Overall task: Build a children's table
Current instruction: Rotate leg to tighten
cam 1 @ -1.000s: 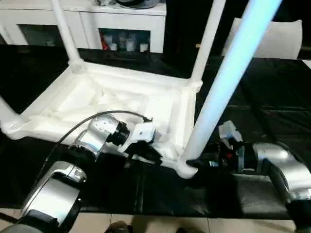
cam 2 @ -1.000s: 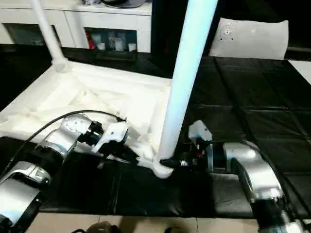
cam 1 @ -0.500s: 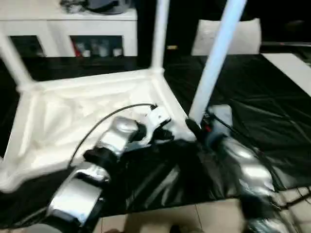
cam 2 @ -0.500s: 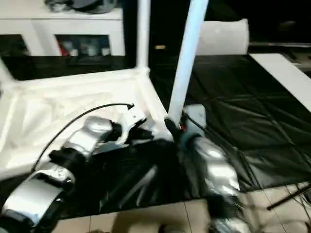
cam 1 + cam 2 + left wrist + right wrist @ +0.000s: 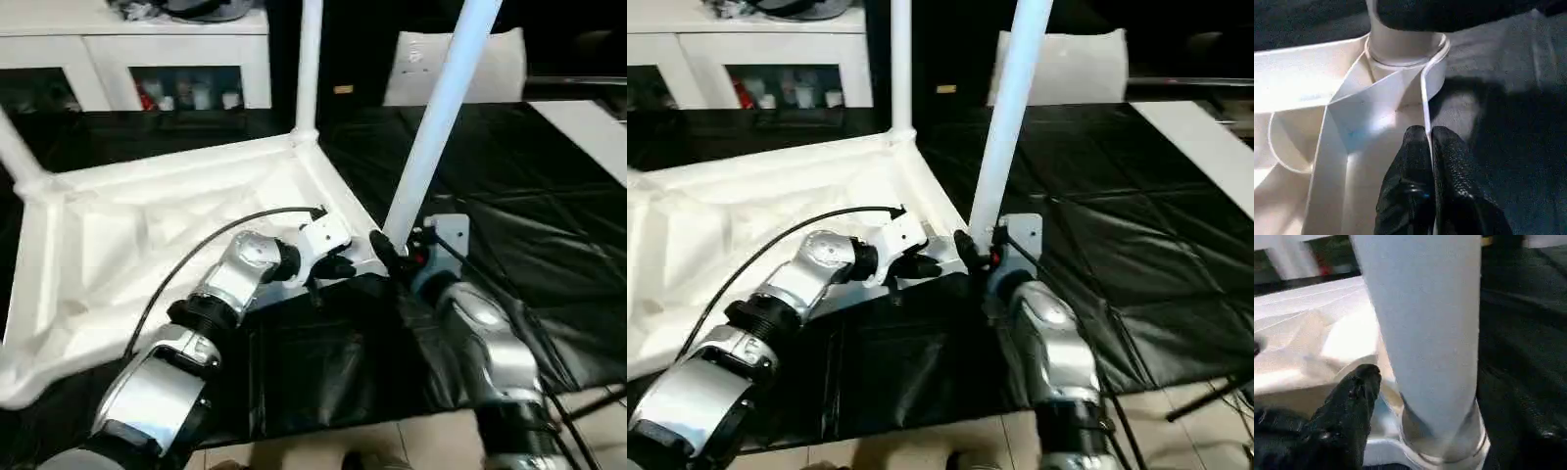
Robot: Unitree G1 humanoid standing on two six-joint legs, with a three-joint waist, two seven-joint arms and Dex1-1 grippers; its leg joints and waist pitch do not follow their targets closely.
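Left wrist view shows the left pincer with its two black fingers pressed together on the thin upright rim of the upturned white tabletop, one finger on each face of the rim, just beside the round corner socket. A white tapered leg stands in that socket and leans slightly.

Right wrist view shows the right pincer at the foot of that same leg. One black finger lies beside the leg's base with a sliver of gap visible between them; the other finger sits dark and hard to make out on the leg's far side. The fingers stand apart with the leg between them, but whether they actually press on it cannot be told. In the head views the right pincer sits low against the corner, its silver forearm reaching in from below.

Further out, the tabletop lies underside up, ribs and rim showing, on black sheeting spread over a large table; pale tiles show at the near edge. A second leg rises from the far corner and a third at the left, both cut off by the frame. Behind are a white cabinet with small items on its shelf, and a white chair back.
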